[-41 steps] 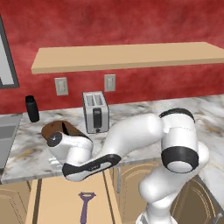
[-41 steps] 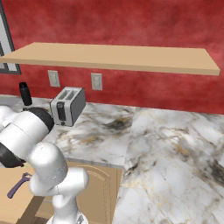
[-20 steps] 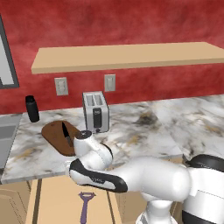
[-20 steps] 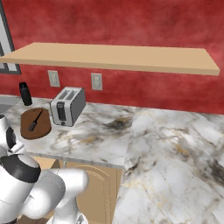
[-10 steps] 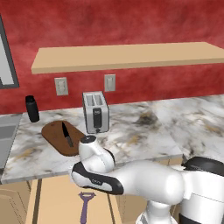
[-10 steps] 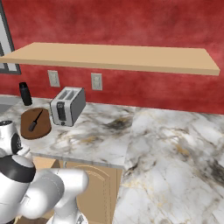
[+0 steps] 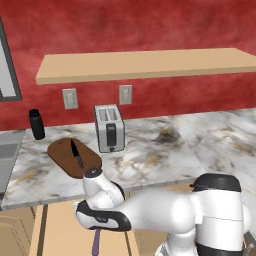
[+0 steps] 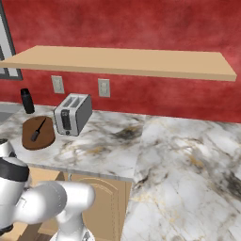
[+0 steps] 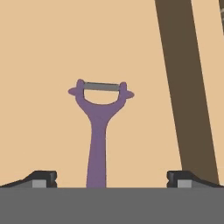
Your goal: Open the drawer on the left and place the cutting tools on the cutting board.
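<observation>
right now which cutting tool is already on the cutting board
The dark knife, lying on the brown cutting board on the counter. The purple peeler lies in the open drawer below.

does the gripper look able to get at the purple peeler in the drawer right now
Probably yes. The gripper hangs over the open drawer with its jaws wide, and the peeler lies flat between them with nothing on top of it or beside it.

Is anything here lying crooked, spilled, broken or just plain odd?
Nothing stands out. The knife lies flat on the cutting board, and the purple peeler lies flat in the open drawer, between the open gripper's fingertips.
</observation>
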